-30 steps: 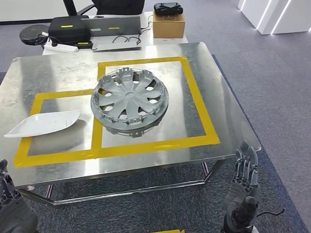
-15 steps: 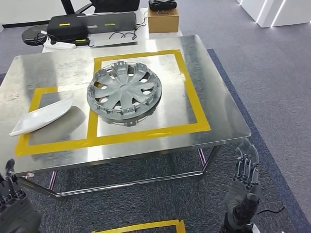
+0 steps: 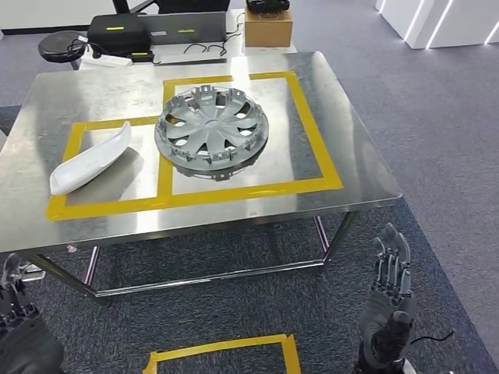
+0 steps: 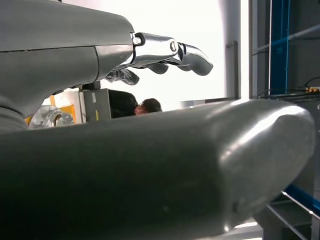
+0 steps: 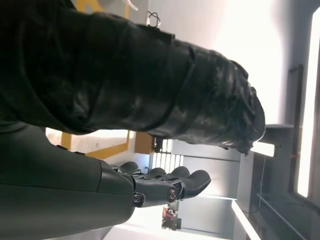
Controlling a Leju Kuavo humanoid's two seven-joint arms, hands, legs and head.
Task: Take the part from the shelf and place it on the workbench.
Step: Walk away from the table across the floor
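Both of your robot's hands are empty: the right hand [image 3: 391, 300] hangs low beside the body with its fingers straight and slightly apart, and the left hand [image 3: 18, 327] sits at the lower corner of the head view, its fingers spread in the left wrist view with nothing between them. What has changed over the last second is the whole picture, not only the white part's angle: the workbench [image 3: 359, 167] has slid up and away in the head view and more of the floor shows, including a yellow taped outline [image 3: 221, 351] on the carpet. You should read that as the camera moving, most likely the robot stepping back or turning, since the hubcap [image 3: 212, 131] keeps its place inside the larger yellow taped square though the white part [image 3: 91, 158] has turned on the smaller one beside it. Both rest on the metal top, well apart from either hand. With parts already on the bench and nothing carried, you are probably watching the robot leave after a drop-off, perhaps heading for the shelf again.
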